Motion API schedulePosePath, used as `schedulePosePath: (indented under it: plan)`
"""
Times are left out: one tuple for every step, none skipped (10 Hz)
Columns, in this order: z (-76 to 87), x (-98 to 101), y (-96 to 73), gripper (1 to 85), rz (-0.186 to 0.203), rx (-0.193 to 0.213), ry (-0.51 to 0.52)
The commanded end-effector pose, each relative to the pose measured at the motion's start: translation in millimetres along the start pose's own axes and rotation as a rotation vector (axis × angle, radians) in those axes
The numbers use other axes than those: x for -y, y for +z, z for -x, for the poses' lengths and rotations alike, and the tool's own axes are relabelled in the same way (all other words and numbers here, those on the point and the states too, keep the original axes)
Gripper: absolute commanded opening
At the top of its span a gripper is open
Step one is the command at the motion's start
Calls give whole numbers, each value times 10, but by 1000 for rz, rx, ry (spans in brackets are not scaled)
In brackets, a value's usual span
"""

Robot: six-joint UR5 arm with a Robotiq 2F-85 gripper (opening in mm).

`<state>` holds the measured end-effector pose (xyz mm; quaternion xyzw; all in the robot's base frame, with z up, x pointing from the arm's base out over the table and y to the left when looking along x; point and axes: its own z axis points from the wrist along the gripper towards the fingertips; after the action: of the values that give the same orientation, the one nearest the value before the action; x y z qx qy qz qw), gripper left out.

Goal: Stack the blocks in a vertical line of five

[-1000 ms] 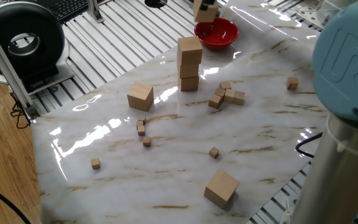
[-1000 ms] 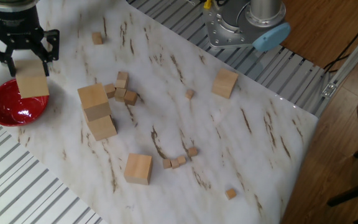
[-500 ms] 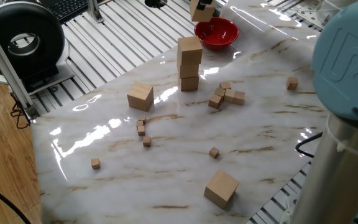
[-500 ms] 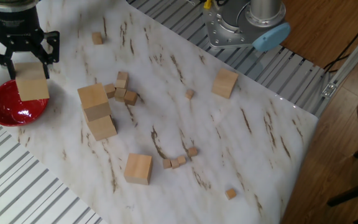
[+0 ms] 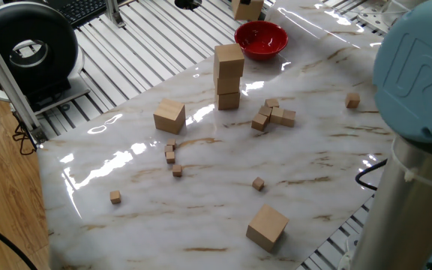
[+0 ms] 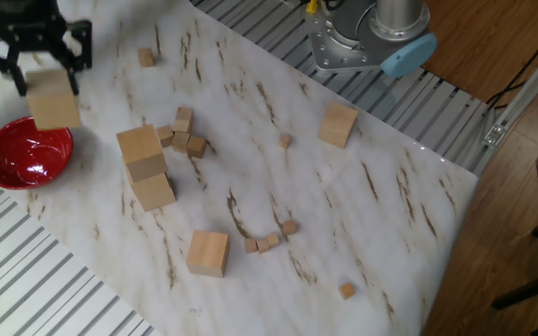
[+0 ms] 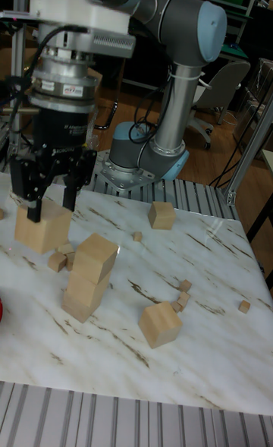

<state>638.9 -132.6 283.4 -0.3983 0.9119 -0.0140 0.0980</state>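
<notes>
A large tan wooden block (image 6: 52, 99) hangs in the air, clamped between the two fingers of the tool (image 6: 32, 67), which is closed on it from above. In the tall view the block sits low in the grip, its lower half showing below the fingertips. It is lifted over the far corner of the counter (image 6: 372, 205), just beside a red bowl (image 6: 24, 159) and a little apart from the stack.

The stack (image 7: 89, 277) is three large blocks high and not tidy — each block is twisted a little against the one below, and the top one overhangs slightly. Two more large blocks lie loose on the counter: one (image 6: 207, 253) near the front edge, one (image 6: 338, 124) near the arm's base (image 6: 358, 42). Tiny cubes (image 6: 187, 133) are scattered close to the foot of the stack.

The step in hand appears to be carrying the held block over to become the fourth layer. To do it well, the block should travel clearly higher than the top of the stack, then come straight down, centred on the top block and turned to match its faces. A gentle touchdown before the fingers part matters, since the crooked stack would likely topple from a sideways nudge.
</notes>
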Motion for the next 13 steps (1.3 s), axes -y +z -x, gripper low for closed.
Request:
schedulePosePath:
  plan:
    - [113, -328, -380, 10, 37, -51, 66]
    - [217, -373, -415, 10, 37, -66, 74]
    - [320, -425, -416, 10, 39, -75, 82]
    - [419, -483, -355, 10, 45, -69, 91]
    - [455, -602, -262, 10, 83, -81, 119]
    - [456, -712, -208, 10, 127, -98, 162]
    - [501, -716, -142, 10, 125, -94, 163]
    - [561, -748, -81, 10, 110, -89, 158]
    - [668, -800, -17, 10, 97, -65, 117]
    - [677, -767, 16, 10, 71, -65, 16]
    - [719, -844, 28, 10, 86, -55, -60]
    - [722, -832, 44, 10, 70, -58, -142]
    - [713, -858, 63, 10, 82, -59, -177]
